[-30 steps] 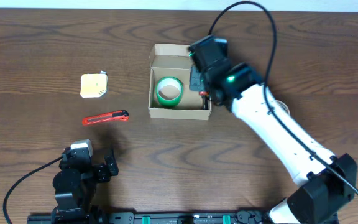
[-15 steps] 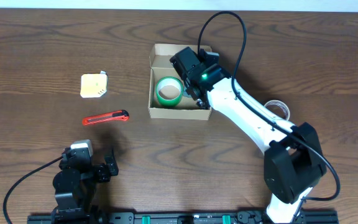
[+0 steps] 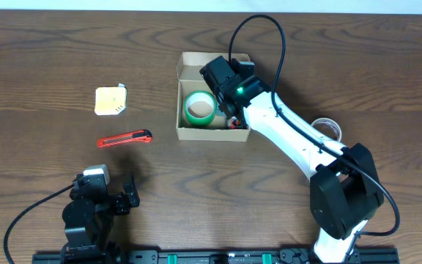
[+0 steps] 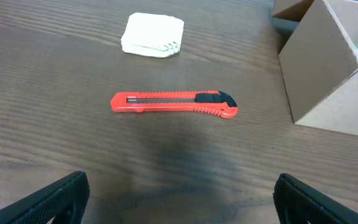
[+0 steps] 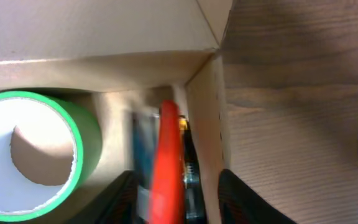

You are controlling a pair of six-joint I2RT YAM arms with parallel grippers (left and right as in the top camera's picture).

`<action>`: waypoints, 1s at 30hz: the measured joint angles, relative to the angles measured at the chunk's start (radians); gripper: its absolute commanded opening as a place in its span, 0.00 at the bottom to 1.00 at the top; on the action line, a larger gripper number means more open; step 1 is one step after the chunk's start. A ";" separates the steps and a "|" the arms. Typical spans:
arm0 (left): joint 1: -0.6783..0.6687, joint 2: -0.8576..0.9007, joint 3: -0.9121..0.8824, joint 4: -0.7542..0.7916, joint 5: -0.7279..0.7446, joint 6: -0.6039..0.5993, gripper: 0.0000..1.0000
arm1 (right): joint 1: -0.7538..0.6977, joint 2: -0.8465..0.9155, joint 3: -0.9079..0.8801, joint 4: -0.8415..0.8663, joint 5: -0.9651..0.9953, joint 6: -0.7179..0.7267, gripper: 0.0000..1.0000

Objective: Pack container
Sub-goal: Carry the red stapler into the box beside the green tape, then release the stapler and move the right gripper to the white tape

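Observation:
The container (image 3: pixel 189 67) is an open tan cardboard box; its side (image 4: pixel 328 81) fills the right of the left wrist view. A green tape roll (image 3: pixel 198 107) (image 5: pixel 27 146) lies inside it. My right gripper (image 3: pixel 228 99) (image 5: pixel 179 205) reaches down into the box's right end, jaws apart. Between them is a blurred red-handled tool (image 5: pixel 168 168) (image 3: pixel 234 123), close against the box's right wall (image 5: pixel 205 130), and neither finger presses on it. My left gripper (image 3: pixel 102 191) (image 4: pixel 179 199) rests wide open and empty near the table's front left.
A red box cutter (image 3: pixel 124 138) (image 4: pixel 173 104) lies on the table left of the box. A pale yellow pad (image 3: pixel 110 101) (image 4: pixel 152 35) lies beyond it. A clear tape roll (image 3: pixel 330 127) sits right of the box, partly behind the right arm.
The right arm swung left and lowered into the box. Its jaws have just spread apart, and the red-handled tool now shows in the box's right end. The left arm has not moved.

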 measured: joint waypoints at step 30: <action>0.000 0.000 0.000 0.000 0.000 0.000 0.95 | -0.535 -0.327 -0.312 0.042 -0.097 -0.141 0.63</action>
